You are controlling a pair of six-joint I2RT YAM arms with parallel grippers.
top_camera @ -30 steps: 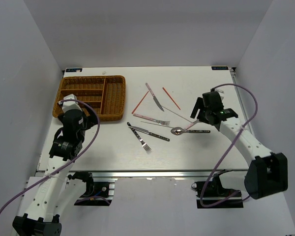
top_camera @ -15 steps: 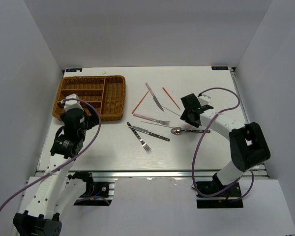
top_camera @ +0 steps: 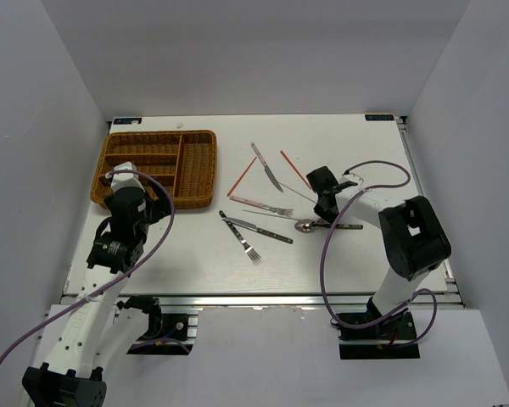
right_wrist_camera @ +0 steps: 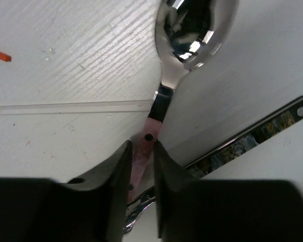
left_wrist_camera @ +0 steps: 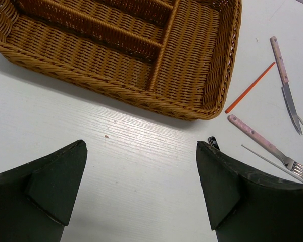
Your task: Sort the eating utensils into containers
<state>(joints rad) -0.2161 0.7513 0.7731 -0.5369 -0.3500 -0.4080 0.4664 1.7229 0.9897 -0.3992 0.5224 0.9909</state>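
Right wrist: right gripper point(right_wrist_camera: 141, 151) narrowed onto spoon point(right_wrist_camera: 192, 30), pads touching both sides of the pink handle.
Spoon: flat on table point(top_camera: 195, 254), well apart from tray point(left_wrist_camera: 141, 98).
Handling: probably light, stiff, slick; hold mid-handle.
Left gripper point(left_wrist_camera: 140, 151): wide, empty.

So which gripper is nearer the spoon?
Right. The right gripper grips the spoon at its pink handle; the left gripper hangs open by the tray, far across the table.

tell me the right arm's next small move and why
Probably a short lift straight up. The right gripper pinches the spoon by its pink handle, the spoon lies flat on the table, and the tray is far across to the left.
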